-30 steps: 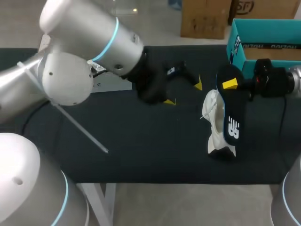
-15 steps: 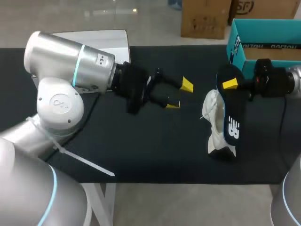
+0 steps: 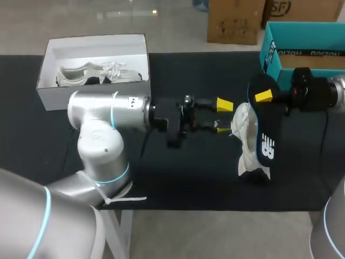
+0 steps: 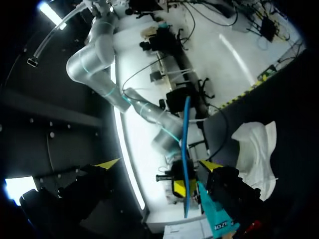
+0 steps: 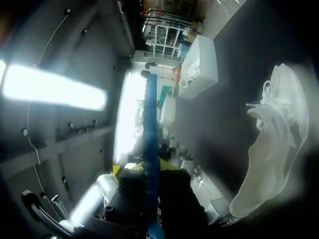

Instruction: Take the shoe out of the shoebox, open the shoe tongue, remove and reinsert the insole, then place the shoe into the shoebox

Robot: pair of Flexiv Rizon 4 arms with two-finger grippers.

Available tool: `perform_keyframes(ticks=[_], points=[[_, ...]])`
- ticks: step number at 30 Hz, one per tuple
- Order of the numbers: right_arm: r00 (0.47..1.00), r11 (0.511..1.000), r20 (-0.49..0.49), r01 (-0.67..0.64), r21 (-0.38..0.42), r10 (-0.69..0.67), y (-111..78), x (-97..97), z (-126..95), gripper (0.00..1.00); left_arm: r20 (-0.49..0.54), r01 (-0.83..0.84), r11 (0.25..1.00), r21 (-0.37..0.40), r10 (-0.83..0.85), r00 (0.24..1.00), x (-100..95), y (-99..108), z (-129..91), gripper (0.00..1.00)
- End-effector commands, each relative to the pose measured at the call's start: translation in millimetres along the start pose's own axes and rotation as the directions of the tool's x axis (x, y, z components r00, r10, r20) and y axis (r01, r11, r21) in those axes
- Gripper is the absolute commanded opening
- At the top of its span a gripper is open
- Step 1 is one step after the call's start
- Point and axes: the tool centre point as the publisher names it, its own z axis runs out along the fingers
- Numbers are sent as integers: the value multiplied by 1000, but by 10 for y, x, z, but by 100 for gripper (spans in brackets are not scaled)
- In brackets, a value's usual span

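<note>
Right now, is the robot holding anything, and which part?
The right jaws pinch the dark insole by the end nearest that arm. The left jaws are open, empty.

Robot lab bench with two arms and shoe props

Two grey robot arms with blue rings at the joints reach over one dark, cloth-covered surface point(image 3: 178, 172), the left arm point(image 3: 108, 114) from one side and the right arm point(image 3: 318, 93) from the other. Each ends in a black gripper with yellow tips. The few things laid out are a white shoebox point(image 3: 53, 96) holding a pale shoe point(image 3: 89, 74), a teal box point(image 3: 272, 56) at the far right edge, and a white shoe point(image 3: 248, 141) standing upright. The right gripper point(image 3: 264, 97) pinches a dark insole point(image 3: 268, 132). The left gripper point(image 3: 222, 116) has its fingers spread, just beside the white shoe.
</note>
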Motion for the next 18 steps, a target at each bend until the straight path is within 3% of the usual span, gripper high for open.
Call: perform_keyframes(ticks=[1, 8, 18], points=[[1000, 1000, 2, -1, 0, 1, -3, 2, -1, 0, 163, -17, 1000, 10, 16, 987, 94, 142, 422, 100], [1000, 1000, 2, -1, 0, 1, -3, 2, -1, 0, 115, -26, 1000, 16, 24, 993, 184, 244, 665, 100], [1000, 1000, 2, -1, 0, 1, -3, 2, -1, 0, 43, -28, 999, 22, 27, 999, 297, 382, 839, 100]])
